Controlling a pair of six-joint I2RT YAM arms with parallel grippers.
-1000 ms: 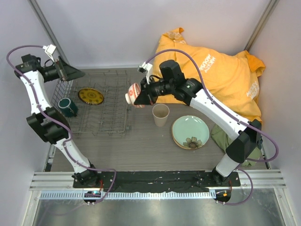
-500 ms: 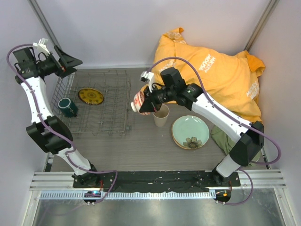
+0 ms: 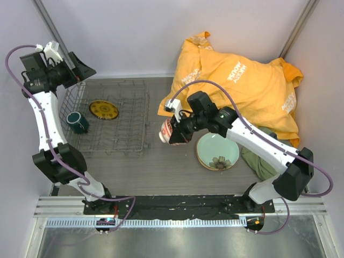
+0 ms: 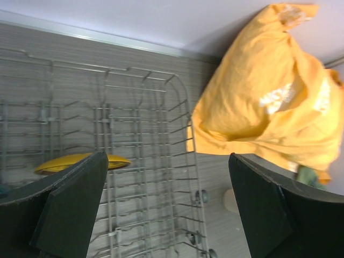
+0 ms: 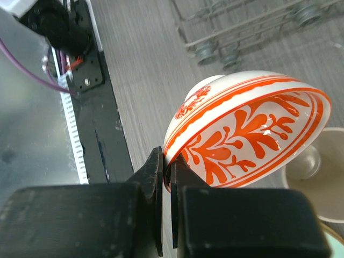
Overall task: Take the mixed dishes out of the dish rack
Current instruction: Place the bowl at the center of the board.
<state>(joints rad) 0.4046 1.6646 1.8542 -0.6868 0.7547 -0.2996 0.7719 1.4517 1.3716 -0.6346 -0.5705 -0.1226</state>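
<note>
Off the dish rack (image 3: 129, 124), farther now: white-and-red bowl (image 5: 247, 129) in right end effector (image 5: 166, 169); left end effector (image 4: 166, 177) wide.

Setting: robotics lab test cell, not a home kitchen.

Evidence:
- Plain pale grey panel walls (image 3: 134, 32) close in the left, far and right sides, with bare metal corner struts (image 3: 48, 24).
- The grey wood-grain tabletop (image 3: 156, 166) ends at its near edge in slotted aluminium rails (image 3: 306, 204) and a black mounting plate (image 3: 183, 204).
- A white-and-black left robot arm (image 3: 45, 118) and a matching right robot arm (image 3: 258, 142) are bolted to that plate.
- Purple cables (image 3: 204, 81) run exposed along both arms.
- A brushed steel sheet (image 3: 177, 242) lies nearer still.
- Domestic items on the tabletop: a grey metal wire dish rack (image 3: 131, 123) and a crumpled orange cloth (image 3: 242, 80).
</note>
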